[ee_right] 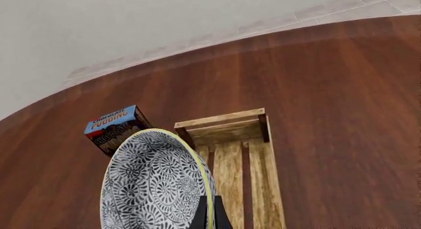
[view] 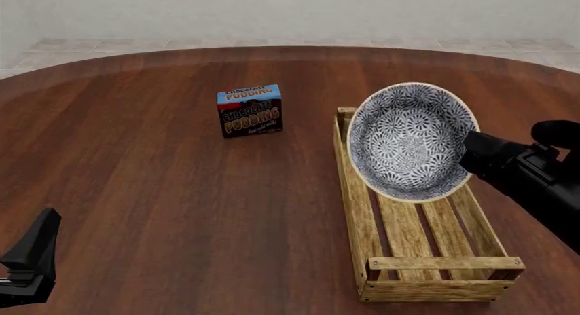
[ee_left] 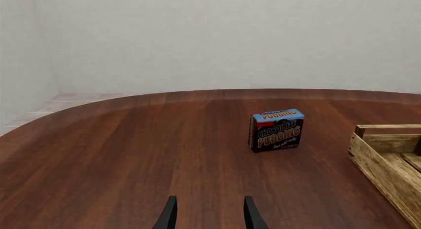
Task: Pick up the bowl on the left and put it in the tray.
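Right tool [view: 471, 146] clenched on rim of bowl [view: 409, 140], tilted above slatted tray [view: 426, 233] for lowering; left tool [ee_left: 209, 214] released, idle.

Round dark-wood table [view: 181, 213]; pudding box [view: 249, 110] stands toward far edge; slatted tray [view: 412, 264] lies right of it.

One patterned bowl [view: 409, 140]. One slatted wooden tray [view: 426, 244]. One chocolate pudding box [view: 250, 110]. One round wooden table [view: 163, 206]. Two robot arms, each ending in one gripper: the left gripper [ee_left: 208, 215] and the right gripper [view: 473, 151].
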Controlling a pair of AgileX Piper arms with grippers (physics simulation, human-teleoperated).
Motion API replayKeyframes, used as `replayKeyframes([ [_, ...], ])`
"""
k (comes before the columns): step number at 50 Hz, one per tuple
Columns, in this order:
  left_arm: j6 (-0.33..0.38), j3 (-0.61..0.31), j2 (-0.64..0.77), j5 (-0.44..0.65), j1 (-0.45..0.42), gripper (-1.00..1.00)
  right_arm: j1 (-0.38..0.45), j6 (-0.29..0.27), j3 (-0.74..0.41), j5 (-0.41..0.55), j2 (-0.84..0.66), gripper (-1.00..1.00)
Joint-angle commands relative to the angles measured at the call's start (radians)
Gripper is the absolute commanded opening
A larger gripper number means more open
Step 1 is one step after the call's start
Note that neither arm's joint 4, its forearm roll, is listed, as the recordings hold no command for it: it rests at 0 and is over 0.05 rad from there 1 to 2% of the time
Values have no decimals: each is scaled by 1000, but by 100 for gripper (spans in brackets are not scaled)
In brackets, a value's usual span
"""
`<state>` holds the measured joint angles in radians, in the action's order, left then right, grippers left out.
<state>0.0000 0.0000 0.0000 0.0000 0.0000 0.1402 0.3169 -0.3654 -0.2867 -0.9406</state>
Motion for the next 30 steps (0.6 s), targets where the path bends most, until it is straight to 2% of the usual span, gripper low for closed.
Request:
replayKeyframes([
  [1, 0, 0, 0, 0, 0, 100, -6, 4, 0, -8, -4, -100],
  [30, 0, 0, 0, 0, 0, 100, -20, 29, 7, -52, -56, -100],
])
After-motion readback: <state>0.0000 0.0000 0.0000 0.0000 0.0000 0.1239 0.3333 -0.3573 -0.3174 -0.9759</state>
